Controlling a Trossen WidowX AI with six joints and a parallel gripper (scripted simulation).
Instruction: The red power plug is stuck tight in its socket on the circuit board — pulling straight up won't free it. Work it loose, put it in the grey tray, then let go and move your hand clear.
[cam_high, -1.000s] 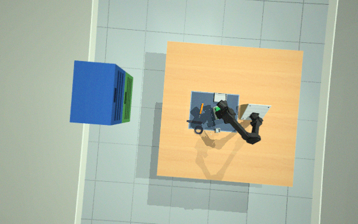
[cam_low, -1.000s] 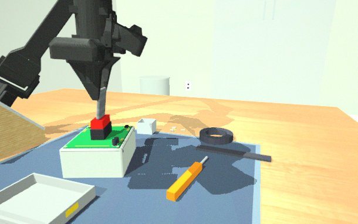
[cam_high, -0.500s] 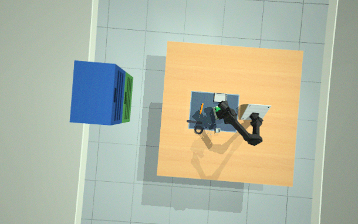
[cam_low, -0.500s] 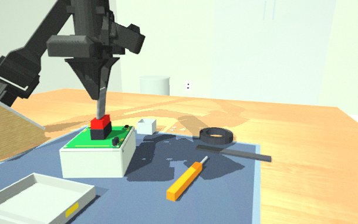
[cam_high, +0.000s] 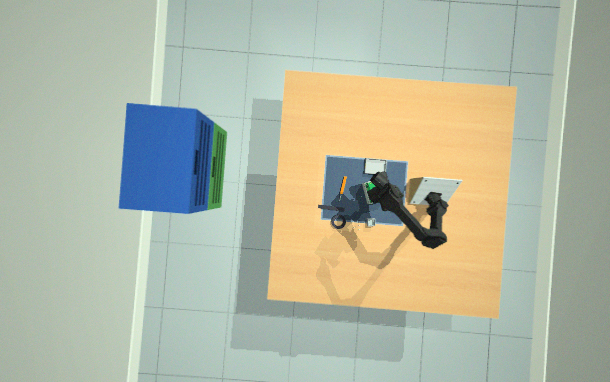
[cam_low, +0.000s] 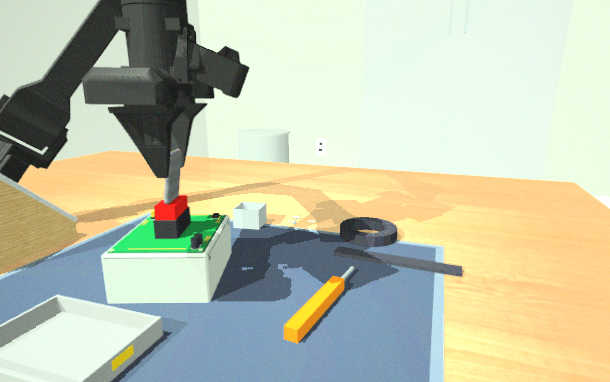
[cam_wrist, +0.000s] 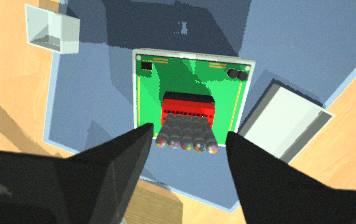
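The red plug (cam_low: 166, 209) (cam_wrist: 187, 107) sits upright in the black socket (cam_low: 168, 229) (cam_wrist: 189, 97) on the green circuit board (cam_low: 142, 246) (cam_wrist: 150, 90), on top of a white box. A grey cable bundle (cam_low: 172, 186) (cam_wrist: 187, 134) rises from the plug. My gripper (cam_low: 170, 171) (cam_wrist: 189, 133) is open above the plug. Its fingers stand on either side of the cables, with a gap on both sides in the wrist view. The grey tray (cam_high: 375, 166) (cam_low: 65, 342) (cam_wrist: 280, 120) is empty and lies beside the board's box. How deep the plug sits is hard to tell.
On or by the blue mat are a small white open box (cam_low: 250, 217) (cam_wrist: 69, 35), a black ring (cam_low: 350, 236), a dark bar (cam_high: 327, 207) (cam_low: 400, 262) and an orange-handled tool (cam_high: 343, 185) (cam_low: 316, 311). A sloped white-topped block (cam_high: 435, 189) stands near the arm's base.
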